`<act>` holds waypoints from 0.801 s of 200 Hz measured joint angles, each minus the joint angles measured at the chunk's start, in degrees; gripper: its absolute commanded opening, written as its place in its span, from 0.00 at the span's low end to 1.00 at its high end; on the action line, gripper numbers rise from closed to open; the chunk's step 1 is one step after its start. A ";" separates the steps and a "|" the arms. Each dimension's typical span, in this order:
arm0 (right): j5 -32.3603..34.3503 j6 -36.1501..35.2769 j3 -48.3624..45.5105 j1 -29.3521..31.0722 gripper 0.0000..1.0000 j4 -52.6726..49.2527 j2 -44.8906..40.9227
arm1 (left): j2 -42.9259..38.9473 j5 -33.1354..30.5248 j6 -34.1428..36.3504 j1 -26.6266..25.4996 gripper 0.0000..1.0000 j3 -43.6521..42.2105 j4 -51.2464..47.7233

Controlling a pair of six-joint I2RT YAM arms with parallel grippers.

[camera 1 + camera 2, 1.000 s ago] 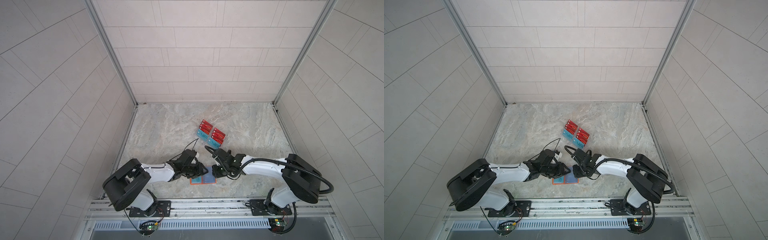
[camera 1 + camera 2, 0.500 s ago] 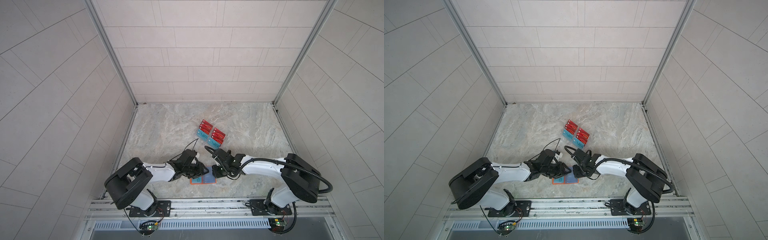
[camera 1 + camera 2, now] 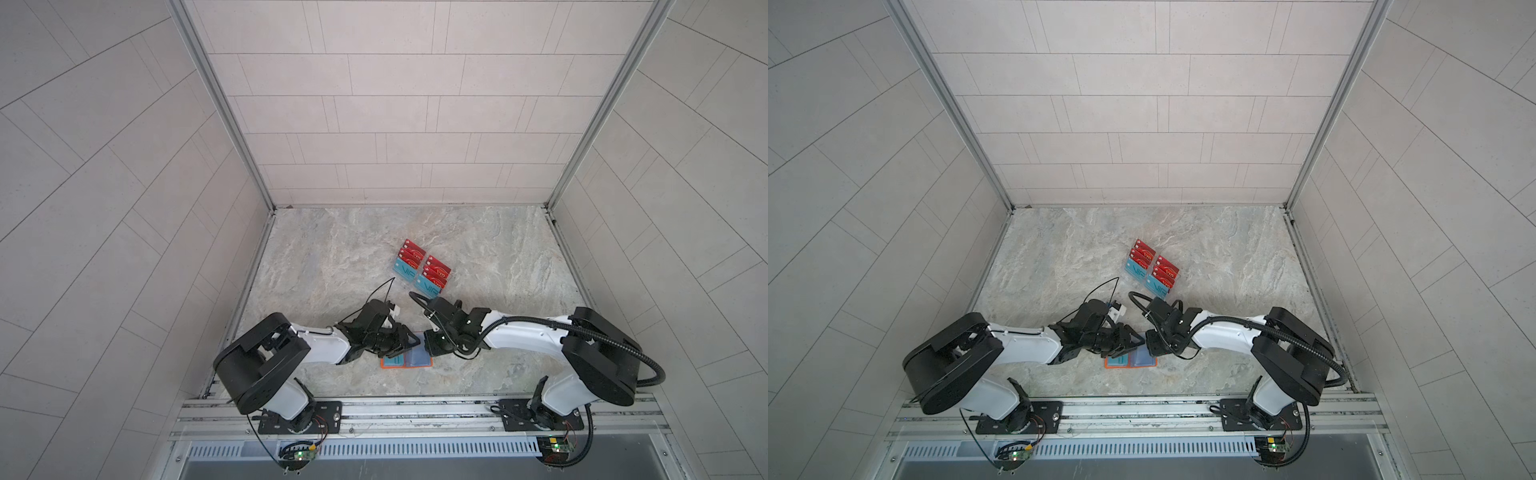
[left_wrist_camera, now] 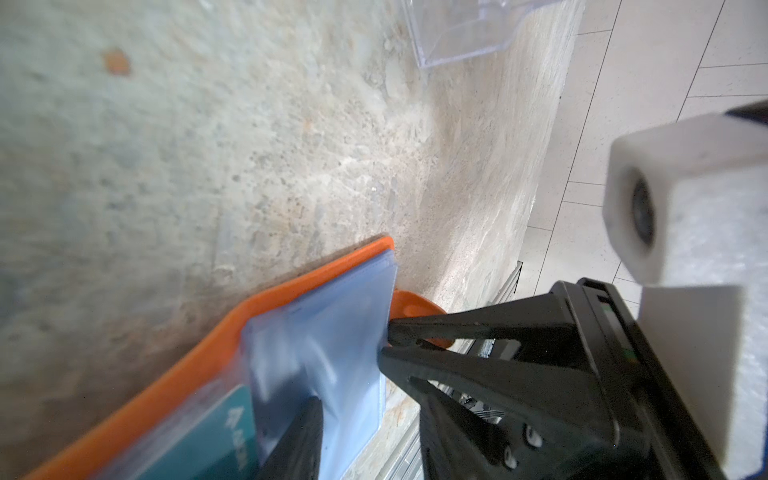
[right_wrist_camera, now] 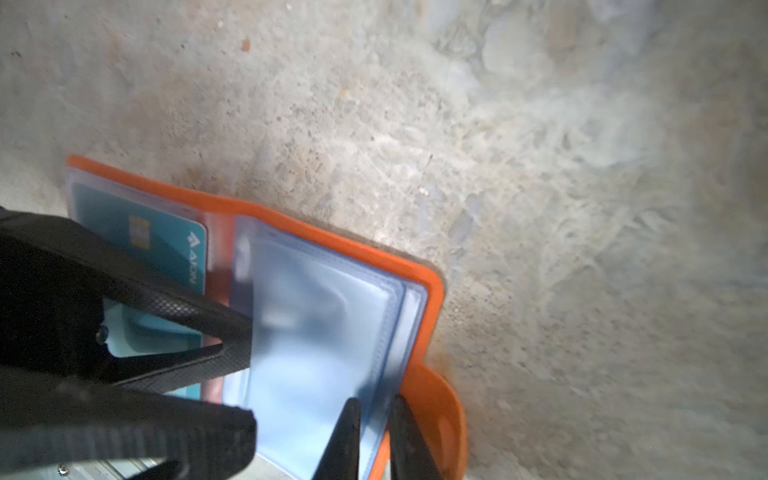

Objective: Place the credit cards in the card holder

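Note:
The orange card holder (image 3: 390, 362) (image 3: 1115, 362) lies open near the table's front edge, with both grippers meeting over it. My right gripper (image 5: 374, 415) (image 3: 428, 349) is shut on the outer edge of its clear sleeves (image 5: 316, 332), beside the strap tab (image 5: 440, 407), and holds a sleeve raised. My left gripper (image 5: 245, 374) (image 3: 411, 343) is open, with one finger (image 4: 299, 440) lying against the raised sleeve. A teal credit card (image 5: 166, 245) sits in a sleeve on the other page. More red and teal credit cards (image 3: 422, 268) (image 3: 1150, 268) stand further back on the table.
The far credit cards rest in a clear acrylic rack (image 4: 465, 37) in the middle of the marble table (image 3: 332, 270). Tiled walls close in the back and both sides. A metal rail (image 3: 415, 409) with both arm bases runs along the front edge.

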 measured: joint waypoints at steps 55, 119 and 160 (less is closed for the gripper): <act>-0.04 0.02 0.13 0.02 0.17 0.00 0.11 | 0.98 1.01 -0.04 0.85 0.44 -0.66 2.95; -0.04 0.04 0.13 0.02 0.17 -0.02 0.11 | 1.57 1.66 0.55 2.69 0.44 -0.66 4.11; -0.04 0.11 0.22 0.02 0.17 -0.04 0.17 | 2.91 2.56 1.05 2.93 0.44 -0.50 5.68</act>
